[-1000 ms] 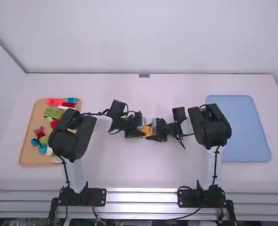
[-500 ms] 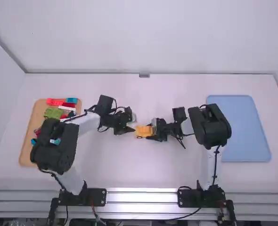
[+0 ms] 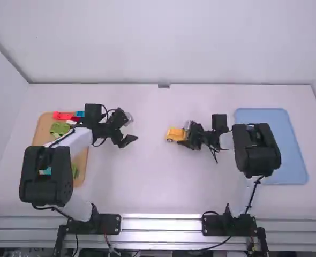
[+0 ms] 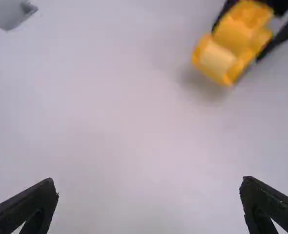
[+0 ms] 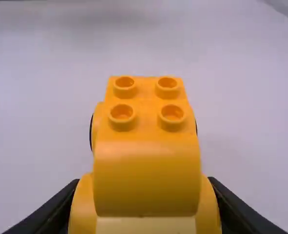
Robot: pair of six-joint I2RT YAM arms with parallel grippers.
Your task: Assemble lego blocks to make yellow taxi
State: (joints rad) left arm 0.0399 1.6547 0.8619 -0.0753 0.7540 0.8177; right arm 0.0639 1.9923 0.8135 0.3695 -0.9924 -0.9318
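Observation:
Near the middle of the table my right gripper is shut on the yellow taxi. In the right wrist view the taxi lies between the fingers of that gripper, with four studs on its top and a rounded block nearer the camera. My left gripper is left of the taxi, apart from it. Its fingers stand wide apart with nothing between them in the left wrist view, where the gripper is open and the taxi is farther off.
A tan tray with red, green and blue blocks lies at the far left, partly under the left arm. A light blue tray lies at the right, partly behind the right arm. White table surface lies between them.
My left gripper has let go of the taxi and backed off to the left. My right gripper has moved right and slightly up the picture, carrying the taxi along.

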